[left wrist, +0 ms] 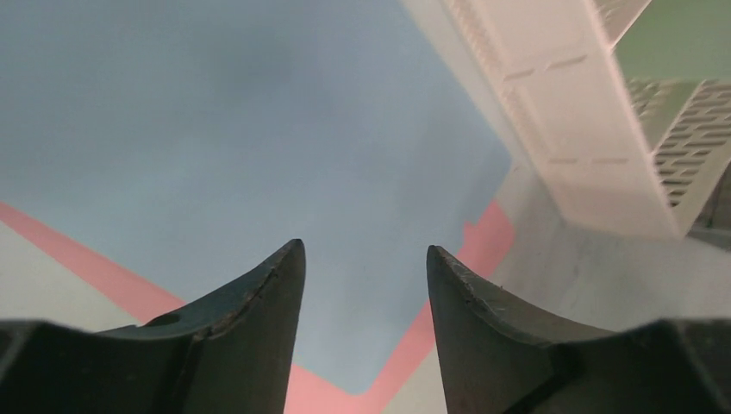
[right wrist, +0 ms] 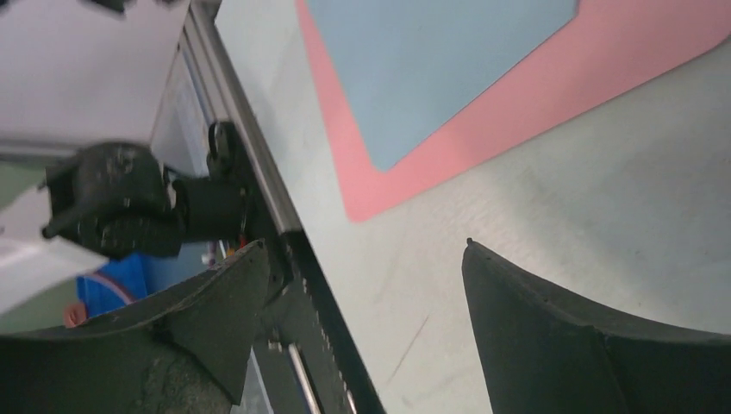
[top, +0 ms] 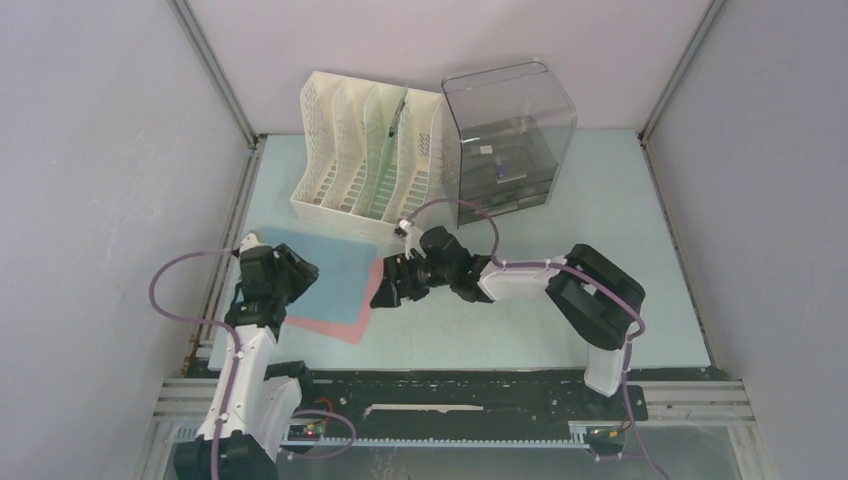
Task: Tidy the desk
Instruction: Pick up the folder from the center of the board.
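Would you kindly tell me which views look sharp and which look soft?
Top external: evenly lit, sharp, faint shadows only. Left wrist: the blue sheet looks soft and featureless. Right wrist: the desk shows crisp fine scratches.

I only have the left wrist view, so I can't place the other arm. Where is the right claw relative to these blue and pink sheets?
Observer: The right claw is open, over bare desk just off the right edge of the pink sheet.
Operator: What's beyond the white rack?
Observer: A grey see-through drawer unit stands beside its right end.
Operator: Is the rack empty?
Observer: No, a green clipboard stands upright in one slot.
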Robot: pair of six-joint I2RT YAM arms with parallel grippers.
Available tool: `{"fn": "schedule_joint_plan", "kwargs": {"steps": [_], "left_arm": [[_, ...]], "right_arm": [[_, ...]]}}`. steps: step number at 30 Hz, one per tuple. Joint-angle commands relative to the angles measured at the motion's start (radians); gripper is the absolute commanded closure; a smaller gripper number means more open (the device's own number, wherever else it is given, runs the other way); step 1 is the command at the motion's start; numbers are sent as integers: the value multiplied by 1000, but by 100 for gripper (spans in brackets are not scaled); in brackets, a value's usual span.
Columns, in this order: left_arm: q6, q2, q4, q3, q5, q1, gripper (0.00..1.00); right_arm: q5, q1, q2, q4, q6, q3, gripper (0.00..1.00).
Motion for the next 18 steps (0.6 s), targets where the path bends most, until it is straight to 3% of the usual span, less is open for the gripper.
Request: {"fn": "schedule_joint_plan", "kwargs": {"steps": [1,5,18], "left_arm": [[-79,38,9,-37,-21,-61,42],[-102,116,54,-74,-53,-81,48],[-125,241,127,-131,-104,-90,49]], "right_arm": [[93,19,76,340,248,-42,12],[105,37,132,415,334,-62,11],[188,33,222,400,438,-55,11]]}}
